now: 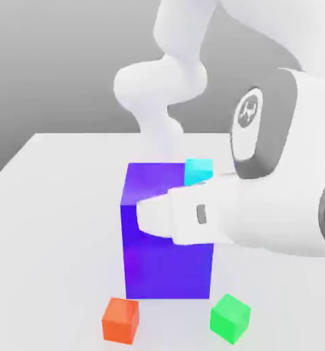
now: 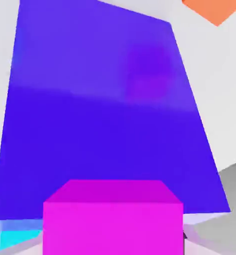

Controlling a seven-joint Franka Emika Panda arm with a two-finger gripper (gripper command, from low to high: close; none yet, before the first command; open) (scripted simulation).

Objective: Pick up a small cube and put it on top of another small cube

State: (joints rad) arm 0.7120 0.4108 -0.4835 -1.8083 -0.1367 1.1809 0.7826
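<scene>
Hand view: magenta cube [image 2: 113, 219] cut off, hiding the blue block's [image 2: 105, 119] base

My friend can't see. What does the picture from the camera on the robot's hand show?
A bright pink cube sits right up close to the camera, held in the shut gripper. Behind it is a big blue-violet block. A corner of an orange cube and a bit of a cyan cube peek in at the edges, on a pale table.
</scene>
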